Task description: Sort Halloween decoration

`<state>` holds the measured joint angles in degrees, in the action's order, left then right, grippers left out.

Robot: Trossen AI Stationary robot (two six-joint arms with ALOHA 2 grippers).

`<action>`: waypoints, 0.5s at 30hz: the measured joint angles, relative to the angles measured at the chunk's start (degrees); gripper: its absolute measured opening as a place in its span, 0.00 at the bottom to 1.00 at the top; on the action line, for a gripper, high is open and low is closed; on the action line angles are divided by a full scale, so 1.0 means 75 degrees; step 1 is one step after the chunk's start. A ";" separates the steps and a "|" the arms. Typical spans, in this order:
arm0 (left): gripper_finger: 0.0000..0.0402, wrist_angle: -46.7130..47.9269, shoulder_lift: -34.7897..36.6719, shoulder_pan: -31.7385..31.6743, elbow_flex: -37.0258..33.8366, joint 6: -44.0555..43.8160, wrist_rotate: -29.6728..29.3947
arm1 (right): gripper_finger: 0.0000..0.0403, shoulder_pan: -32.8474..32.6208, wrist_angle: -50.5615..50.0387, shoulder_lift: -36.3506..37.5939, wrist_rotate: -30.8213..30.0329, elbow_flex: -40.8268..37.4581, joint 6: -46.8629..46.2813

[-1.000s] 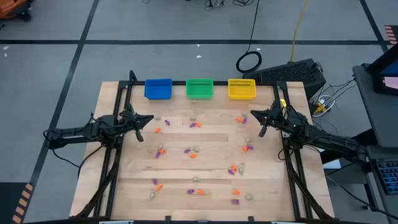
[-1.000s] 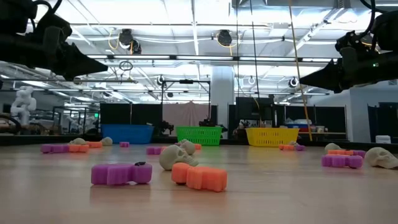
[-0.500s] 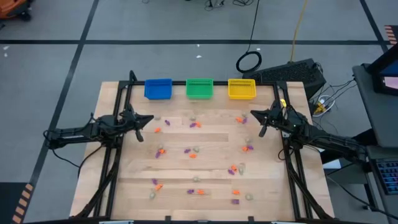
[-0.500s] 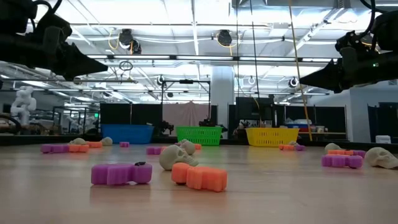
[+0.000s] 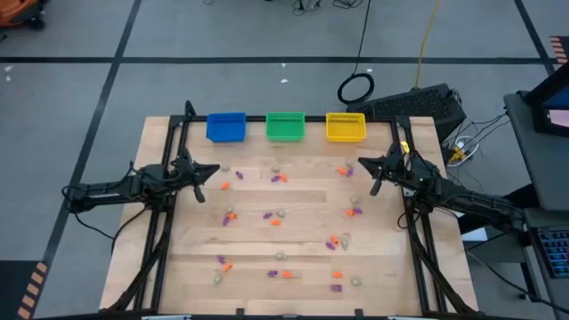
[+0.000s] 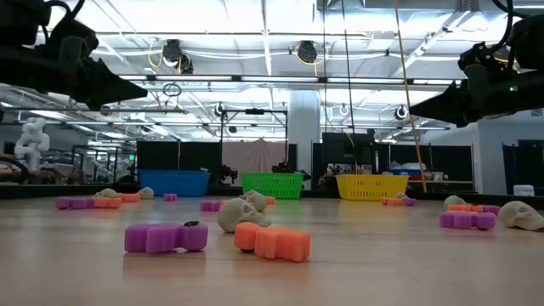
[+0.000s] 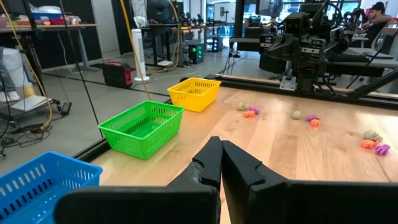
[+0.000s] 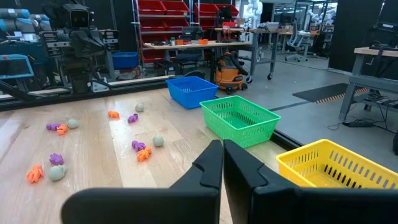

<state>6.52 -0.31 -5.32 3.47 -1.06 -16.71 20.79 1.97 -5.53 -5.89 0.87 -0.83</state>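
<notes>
Many trinkets [image 5: 280, 214]: purple, orange and pale, scattered across the table [image 5: 191, 267] between both arms.
Left gripper [image 5: 213, 168]: fingers pressed together, holding nothing, above the left edge, apart from every trinket.
Right gripper [image 5: 362, 164]: fingers pressed together, holding nothing, above the right edge.

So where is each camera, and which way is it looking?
High view: above, looking straight down on the wooden table, both arms in view.
Low view: at tabletop height, looking level across trinkets to the bins; arms overhead.
Left wrist view: behind the left gripper, jaws shut, facing the yellow bin.
Right wrist view: behind the right gripper, jaws shut.
Both wrist views share the green bin.
</notes>
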 joint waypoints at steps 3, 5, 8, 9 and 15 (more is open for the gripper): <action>0.03 0.0000 0.0003 -0.0001 0.0000 -0.0002 0.0000 | 0.00 -0.0001 0.0002 -0.0001 0.0000 0.0001 -0.0001; 0.03 0.0000 0.0002 -0.0003 0.0002 -0.0002 0.0000 | 0.00 0.0000 0.0002 -0.0001 0.0000 0.0000 0.0001; 0.03 0.0000 0.0003 -0.0001 0.0001 -0.0003 0.0000 | 0.00 0.0001 0.0002 0.0001 0.0000 0.0001 -0.0001; 0.03 0.0000 0.0002 0.0000 0.0002 0.0000 0.0000 | 0.00 -0.0001 0.0002 0.0001 0.0000 0.0001 -0.0001; 0.03 0.0000 0.0000 -0.0001 0.0000 0.0000 0.0000 | 0.00 0.0002 0.0211 0.0001 -0.0011 0.0001 -0.0001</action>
<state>6.52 -0.32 -5.33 3.46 -1.06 -16.71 20.80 3.55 -5.52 -5.97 0.89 -0.84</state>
